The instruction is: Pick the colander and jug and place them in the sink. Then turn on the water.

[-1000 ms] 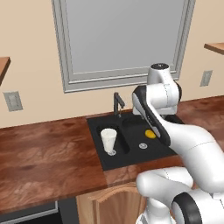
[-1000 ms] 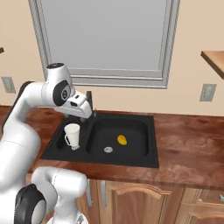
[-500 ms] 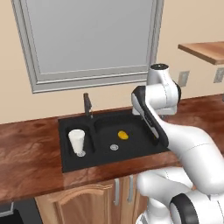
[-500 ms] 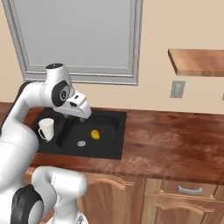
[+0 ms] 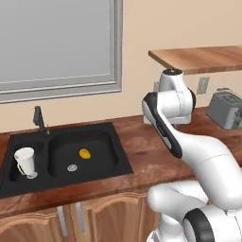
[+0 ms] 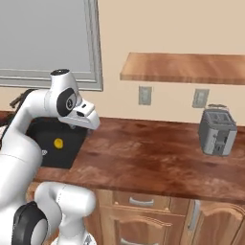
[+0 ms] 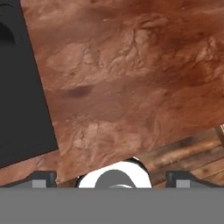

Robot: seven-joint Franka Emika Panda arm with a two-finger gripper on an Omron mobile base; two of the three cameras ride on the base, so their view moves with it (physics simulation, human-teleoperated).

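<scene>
Now | gripper (image 7: 111, 175) spread wide, holding nothing, bare countertop (image 7: 131, 87) beneath | jug (image 5: 24, 160) already in sink's (image 5: 120, 163) small basin, far off | colander unseen; locate it before descending, approach rim squarely.

Both base views look forward and down on the counter (image 6: 158, 158) from behind; the hand view faces it closely.

Bare brown countertop (image 6: 158, 158) stretches open between the black sink (image 5: 113, 163) and the toaster (image 6: 217, 131). A wall shelf (image 6: 186, 67) overhangs it. The jug (image 5: 25, 161) occupies the small basin beside the faucet (image 5: 39, 119).
</scene>
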